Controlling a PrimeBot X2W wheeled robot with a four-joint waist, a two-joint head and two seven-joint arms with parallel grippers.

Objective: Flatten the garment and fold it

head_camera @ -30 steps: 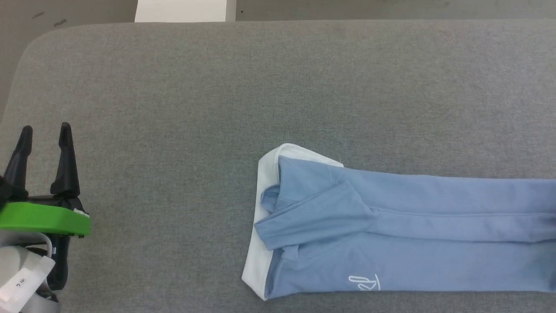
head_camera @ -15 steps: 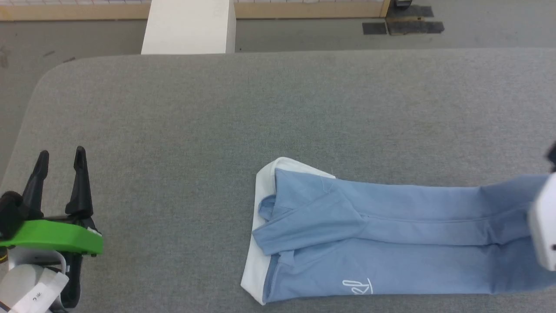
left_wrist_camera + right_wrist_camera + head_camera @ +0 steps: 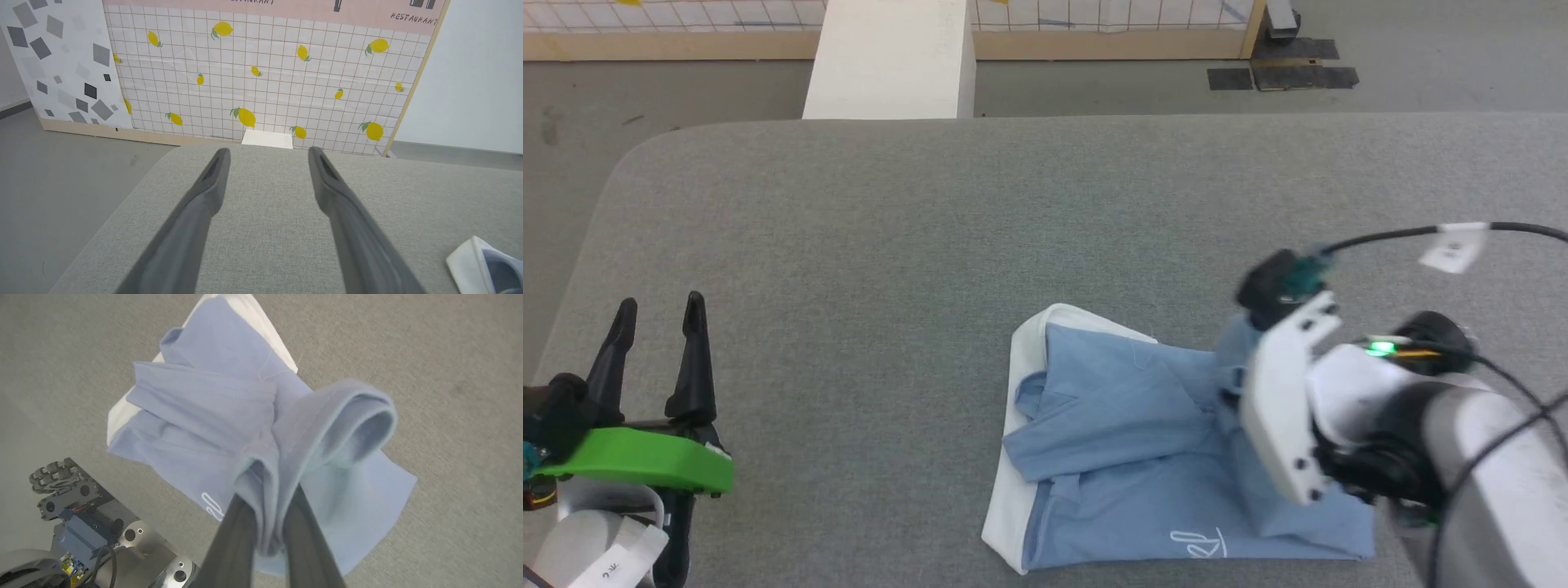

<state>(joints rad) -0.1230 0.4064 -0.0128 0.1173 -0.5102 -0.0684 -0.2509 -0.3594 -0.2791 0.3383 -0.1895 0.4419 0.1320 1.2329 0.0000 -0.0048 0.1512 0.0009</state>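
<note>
Right end effector (image 3: 269, 506) clamped on garment (image 3: 196, 400) bunched end, held above collar half; left end effector (image 3: 659, 304) apart, well away.

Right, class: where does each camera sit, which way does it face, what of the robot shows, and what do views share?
Head view: on the head, looking down at the table; left gripper, right forearm show.
Left wrist view: from the left wrist, along its open fingers, across the table to a lemon wall.
Right wrist view: from the right wrist, down along the right gripper, shut on the garment; wheeled base shows.
Shared: all three show garment and table.
</note>
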